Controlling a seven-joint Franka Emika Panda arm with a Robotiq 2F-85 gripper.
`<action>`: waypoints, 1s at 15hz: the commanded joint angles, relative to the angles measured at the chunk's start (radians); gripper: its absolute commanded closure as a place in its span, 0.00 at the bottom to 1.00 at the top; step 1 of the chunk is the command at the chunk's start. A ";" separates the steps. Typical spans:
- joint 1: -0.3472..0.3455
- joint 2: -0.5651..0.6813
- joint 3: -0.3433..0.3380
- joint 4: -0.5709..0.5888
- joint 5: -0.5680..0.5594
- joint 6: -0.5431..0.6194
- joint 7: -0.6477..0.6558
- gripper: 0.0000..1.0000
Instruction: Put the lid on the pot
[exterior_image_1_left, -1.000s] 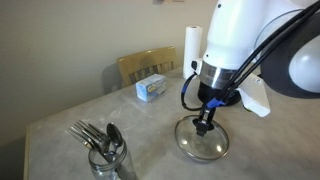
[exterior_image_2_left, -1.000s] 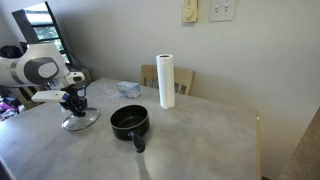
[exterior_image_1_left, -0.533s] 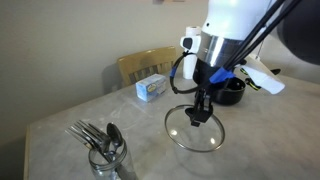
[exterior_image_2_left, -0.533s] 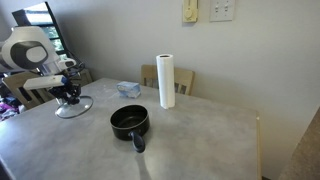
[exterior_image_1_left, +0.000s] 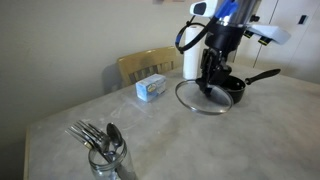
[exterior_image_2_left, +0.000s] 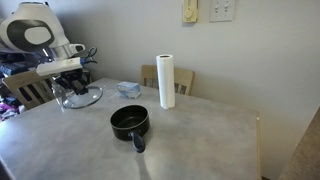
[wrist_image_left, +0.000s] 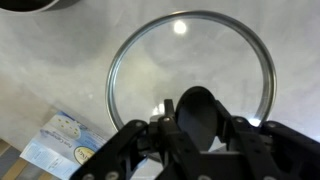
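My gripper (exterior_image_1_left: 208, 88) is shut on the black knob of the round glass lid (exterior_image_1_left: 190, 98) and holds it in the air above the table. In the wrist view the lid (wrist_image_left: 150, 60) hangs flat below my fingers (wrist_image_left: 195, 122), which clamp the knob. The lid also shows in an exterior view (exterior_image_2_left: 88, 97), raised at the far side of the table, to the side of the pot. The small black pot (exterior_image_2_left: 129, 122) stands open on the table with its long handle pointing to the front. In an exterior view the pot (exterior_image_1_left: 232, 86) sits just behind the lid.
A white paper towel roll (exterior_image_2_left: 166, 81) stands behind the pot. A blue-and-white box (exterior_image_1_left: 152, 87) lies near the wooden chair (exterior_image_1_left: 145, 64). A glass holding metal cutlery (exterior_image_1_left: 105, 150) stands at the table's front corner.
My gripper has lifted the lid off the table and carried it up into the air.
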 joint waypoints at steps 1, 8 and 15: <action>-0.095 0.000 -0.030 0.066 0.085 -0.055 -0.245 0.85; -0.211 0.088 -0.112 0.235 0.232 -0.123 -0.522 0.85; -0.264 0.141 -0.142 0.233 0.247 -0.107 -0.558 0.85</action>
